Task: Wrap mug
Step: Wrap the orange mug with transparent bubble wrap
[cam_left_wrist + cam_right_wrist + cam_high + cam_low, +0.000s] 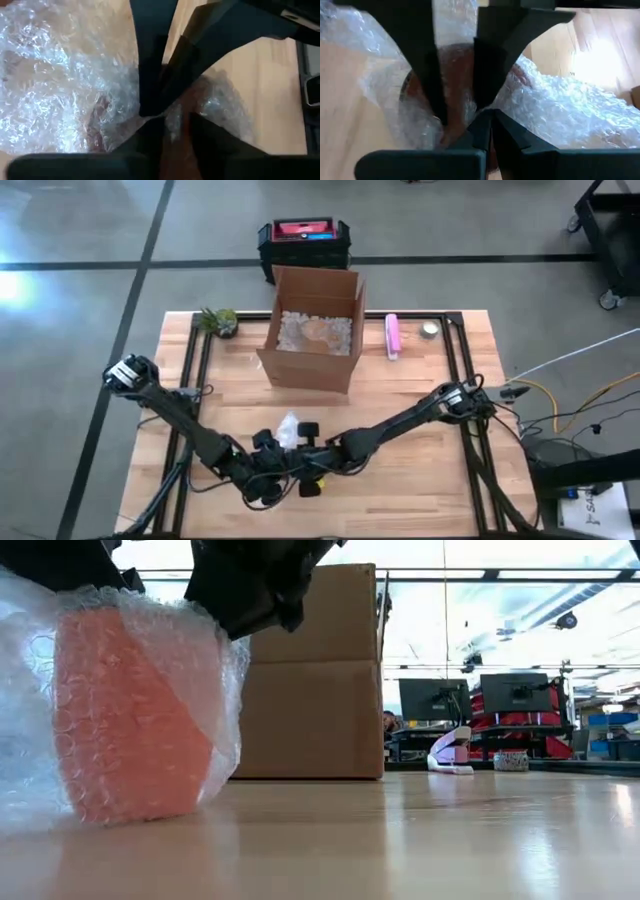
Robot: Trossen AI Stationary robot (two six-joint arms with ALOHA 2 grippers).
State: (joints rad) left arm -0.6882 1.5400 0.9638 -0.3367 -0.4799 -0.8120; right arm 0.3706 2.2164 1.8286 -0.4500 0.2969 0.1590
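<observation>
The right tool pinches bubble wrap around the mug.

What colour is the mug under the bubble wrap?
Orange-pink mug, clearest in the low view.

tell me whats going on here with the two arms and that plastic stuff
Both arms have met at the table's near edge over an orange mug that is already covered in bubble wrap. The left gripper and right gripper are both down on the bundle, close together, with only the right one pinching the wrap. An open cardboard box with packing filler inside stands farther back, with a small plant to one side and a pink item to the other.
</observation>
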